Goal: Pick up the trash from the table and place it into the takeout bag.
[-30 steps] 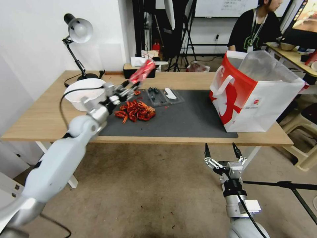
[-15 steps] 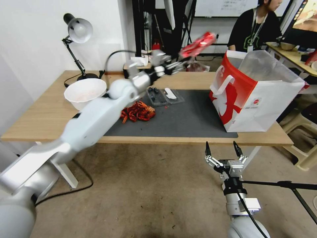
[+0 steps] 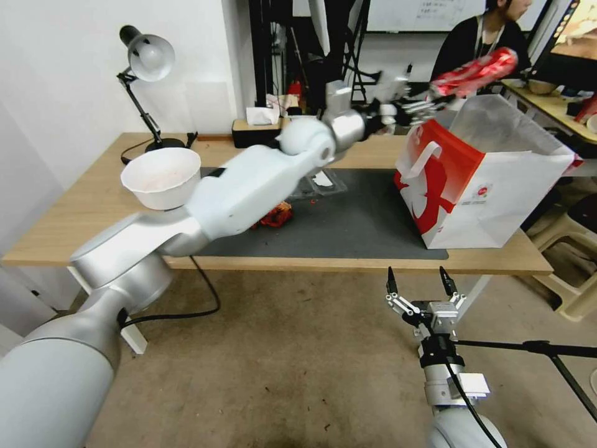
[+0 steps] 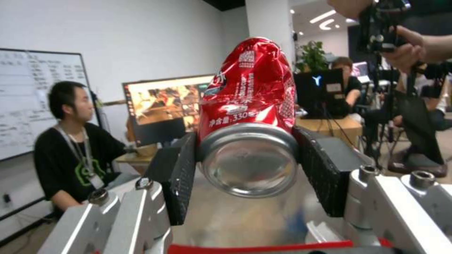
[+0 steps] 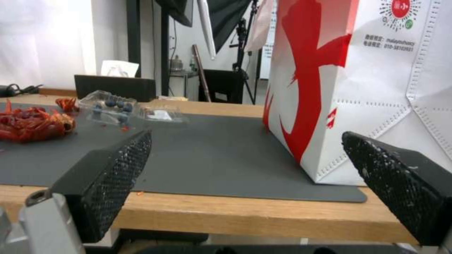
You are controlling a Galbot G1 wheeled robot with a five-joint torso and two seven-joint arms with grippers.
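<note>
Left gripper (image 3: 435, 93) clamps crushed red soda can (image 3: 476, 71) above takeout bag (image 3: 485, 180) opening; right gripper (image 3: 418, 283) spread wide in front of table (image 3: 74, 230) edge.

The red soda can (image 4: 247, 106) was glossy, crumpled metal with a bare silver base, pressed between matt black, finely dimpled fingers (image 4: 181, 176) of the left gripper (image 4: 249, 173). The takeout bag (image 3: 497, 193) showed smooth printed paper with a shiny silvery lining. A matt dark grey mat (image 3: 348, 230) covered the pale wood-grain bench (image 3: 74, 218).
</note>
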